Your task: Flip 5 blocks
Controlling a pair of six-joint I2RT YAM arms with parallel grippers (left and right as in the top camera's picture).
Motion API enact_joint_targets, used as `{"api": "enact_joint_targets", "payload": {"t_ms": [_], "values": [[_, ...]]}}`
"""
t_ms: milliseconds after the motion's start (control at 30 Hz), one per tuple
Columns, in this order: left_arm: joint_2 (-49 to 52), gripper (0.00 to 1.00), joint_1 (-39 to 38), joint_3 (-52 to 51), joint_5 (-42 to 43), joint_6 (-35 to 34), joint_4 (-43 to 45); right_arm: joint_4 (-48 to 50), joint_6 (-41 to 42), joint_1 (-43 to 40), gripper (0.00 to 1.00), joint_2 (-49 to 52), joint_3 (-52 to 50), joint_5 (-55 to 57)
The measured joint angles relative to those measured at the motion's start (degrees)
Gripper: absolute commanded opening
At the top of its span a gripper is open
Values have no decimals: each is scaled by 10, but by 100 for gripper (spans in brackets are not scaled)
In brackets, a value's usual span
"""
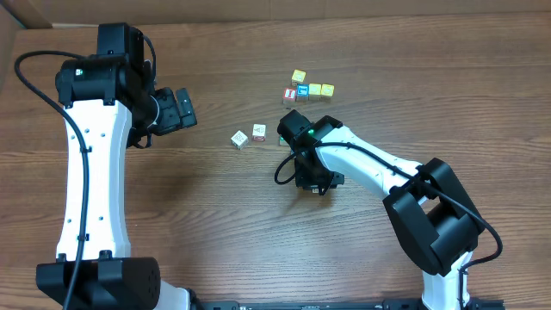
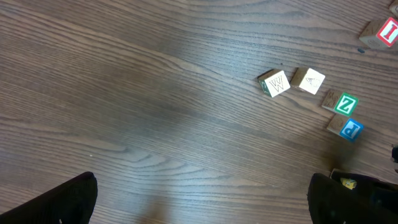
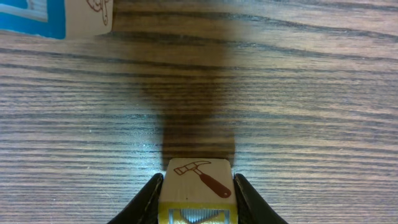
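Note:
Two whitish blocks (image 1: 239,139) (image 1: 259,132) lie side by side mid-table; the left wrist view shows them as a "W" block (image 2: 274,83) and a pale one (image 2: 311,81). Beside them are the green "Z" block (image 2: 342,102) and the blue "P" block (image 2: 348,129). My right gripper (image 1: 315,181) (image 3: 198,182) is shut on a yellow-edged block (image 3: 199,180) with a hammer drawing facing out, held just over the wood. A blue-faced block (image 3: 31,15) lies ahead of it. My left gripper (image 1: 181,108) (image 2: 202,205) hangs open over bare table, left of the blocks.
A cluster of yellow cubes (image 1: 315,89) with a red-lettered cube (image 1: 290,95) (image 2: 382,32) and a blue-faced one (image 1: 302,89) sits behind the right gripper. The right arm (image 1: 379,168) stretches from the front right and covers the green and blue blocks from above.

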Motion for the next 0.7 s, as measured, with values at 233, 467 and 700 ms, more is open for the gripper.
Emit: {"api": "enact_joint_targets", "payload": {"t_ms": [233,467,700], "values": [[0,100,0,0,2,0,0,3,-4,-4,43,0,0,-1],[0,100,0,0,2,0,0,2,-7,-14,59,0,0,-13],[0,100,0,0,2,0,0,-21,-43,-36,65,0,16,-41]]}}
